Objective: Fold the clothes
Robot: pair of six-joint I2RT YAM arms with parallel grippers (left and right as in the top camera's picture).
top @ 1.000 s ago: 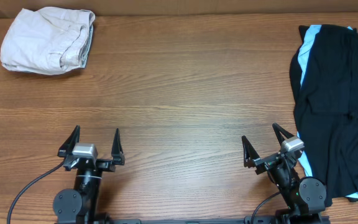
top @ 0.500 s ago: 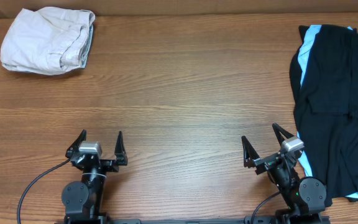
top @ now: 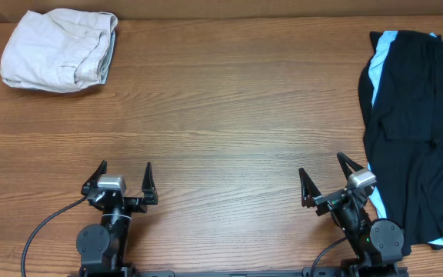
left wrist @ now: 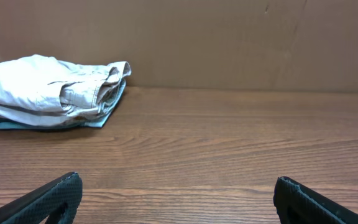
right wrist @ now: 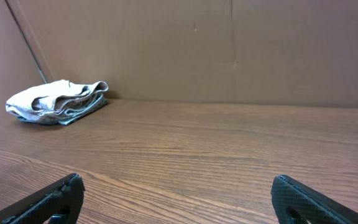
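Folded pale beige shorts (top: pixel 58 49) lie at the table's far left corner, on a light-blue garment whose edge shows beneath them in the left wrist view (left wrist: pixel 51 90); the pile is also far left in the right wrist view (right wrist: pixel 58 101). A pile of black garments with light-blue panels (top: pixel 415 131) lies spread along the right edge. My left gripper (top: pixel 121 175) is open and empty near the front edge, left of centre. My right gripper (top: pixel 325 171) is open and empty at the front right, just left of the black pile.
The wooden table (top: pixel 221 123) has a brown cardboard wall (left wrist: pixel 229 37) along its far edge. A black cable (top: pixel 41 231) runs from the left gripper's wrist camera. Both arm bases sit at the front edge.
The left gripper drew back slightly toward the front edge and shifted a little right between one second and half a second ago. Nothing has moved since. The right arm is still.
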